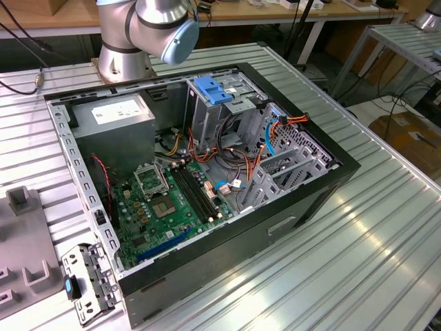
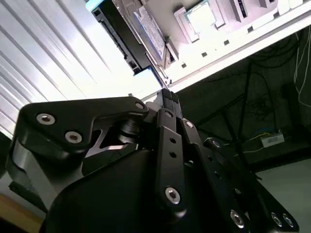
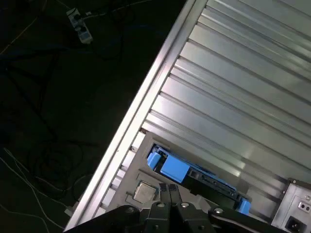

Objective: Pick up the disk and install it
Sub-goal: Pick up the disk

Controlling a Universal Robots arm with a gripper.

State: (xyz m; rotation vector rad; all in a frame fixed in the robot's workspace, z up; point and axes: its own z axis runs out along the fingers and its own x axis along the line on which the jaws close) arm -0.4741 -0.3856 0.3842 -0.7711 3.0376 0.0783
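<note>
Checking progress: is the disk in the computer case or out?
Out. In the first wrist view the disk lies at the edge of the ribbed table.

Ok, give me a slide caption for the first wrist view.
Black tool poised at the flat dark disk in its bright blue plastic carrier, by the ribbed aluminium table edge.

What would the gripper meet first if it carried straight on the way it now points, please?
Probably the flat dark disk in its bright blue plastic carrier, lying in the grey plastic tray on the ribbed aluminium table just ahead of the gripper in the first wrist view; the gap is hard to judge.
</note>
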